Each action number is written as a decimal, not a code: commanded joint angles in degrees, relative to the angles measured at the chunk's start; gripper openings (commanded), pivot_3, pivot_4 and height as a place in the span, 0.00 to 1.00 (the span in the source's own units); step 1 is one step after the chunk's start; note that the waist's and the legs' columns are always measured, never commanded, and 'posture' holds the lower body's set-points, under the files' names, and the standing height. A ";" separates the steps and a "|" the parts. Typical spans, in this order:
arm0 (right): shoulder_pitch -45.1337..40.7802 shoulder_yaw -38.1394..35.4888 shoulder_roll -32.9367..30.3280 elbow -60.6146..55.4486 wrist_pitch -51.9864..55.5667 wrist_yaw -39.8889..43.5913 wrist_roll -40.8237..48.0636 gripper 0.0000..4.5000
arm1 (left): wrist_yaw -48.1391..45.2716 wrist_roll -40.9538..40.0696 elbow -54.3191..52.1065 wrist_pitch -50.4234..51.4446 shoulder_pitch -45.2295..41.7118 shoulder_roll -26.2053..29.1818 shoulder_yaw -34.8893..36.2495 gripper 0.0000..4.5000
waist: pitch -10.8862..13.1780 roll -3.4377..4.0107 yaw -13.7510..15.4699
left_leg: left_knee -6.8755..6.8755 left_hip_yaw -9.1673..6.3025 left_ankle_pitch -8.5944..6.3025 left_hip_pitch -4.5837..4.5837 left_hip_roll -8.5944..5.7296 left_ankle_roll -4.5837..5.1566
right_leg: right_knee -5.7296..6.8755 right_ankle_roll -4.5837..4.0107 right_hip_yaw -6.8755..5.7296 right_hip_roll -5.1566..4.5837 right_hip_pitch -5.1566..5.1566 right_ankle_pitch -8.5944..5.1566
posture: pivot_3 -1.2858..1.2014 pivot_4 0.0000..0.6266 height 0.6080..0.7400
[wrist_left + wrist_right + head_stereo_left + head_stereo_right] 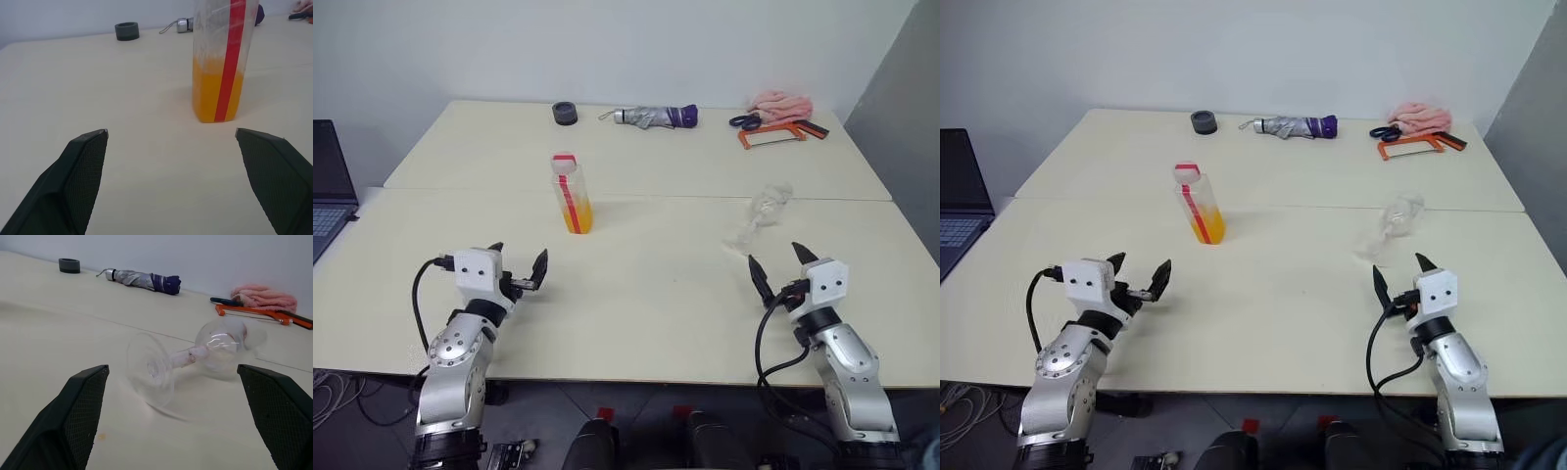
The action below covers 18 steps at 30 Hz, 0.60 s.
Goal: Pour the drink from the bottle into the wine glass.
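- The left gripper (520, 270) hovers low over the near left part of the pale tabletop (656, 294), its two black fingers spread wide apart and holding nothing.
- Ahead of the left gripper and slightly toward the robot's right stands the bottle (571, 193), upright on the tabletop and well apart from the fingers. It is clear plastic with a red vertical stripe and a white-and-red cap.
- The drink (211, 90), a translucent orange liquid, fills roughly the lower third of the bottle.
- The right gripper (781, 265) hovers over the near right part of the tabletop, its two black fingers also spread wide apart and empty.
- Just ahead of the right gripper lies the wine glass (188, 358), tipped on its side on the tabletop. Its round foot faces the gripper and its bowl points away. It touches neither finger.
- Farther out, along the far edge of the tabletop, beyond the bottle, sits a small dark ring-shaped object (565, 114).
- Beside it, toward the robot's right, lies a folded grey and purple umbrella (656, 117).
- At the far right corner, beyond the wine glass, lie a pink cloth (781, 103), dark-handled scissors (744, 121) and an orange-framed hand saw (773, 135).
- A laptop (328, 186) sits off to the left of the left gripper, beside the tabletop.
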 commanded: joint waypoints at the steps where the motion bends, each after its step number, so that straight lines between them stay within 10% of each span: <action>1: -0.74 -0.71 -0.06 -0.31 -2.12 0.16 0.85 1.00 | -0.11 0.21 -2.72 -0.77 -0.33 0.93 0.59 0.99 | 0.00 0.00 0.00 | 0.00 0.00 0.00 0.00 0.00 0.00 | 0.00 0.00 -0.01 0.00 0.00 0.00 | 0.52 0.24 1.00; 18: -0.07 -0.93 0.30 -0.27 0.41 0.14 2.06 1.00 | -1.87 1.68 -2.22 -1.06 -1.02 1.78 -1.12 0.99 | 0.00 0.00 0.00 | 0.00 0.00 0.00 0.00 0.00 0.00 | 0.00 0.00 0.00 0.00 0.00 0.00 | 0.52 0.24 1.00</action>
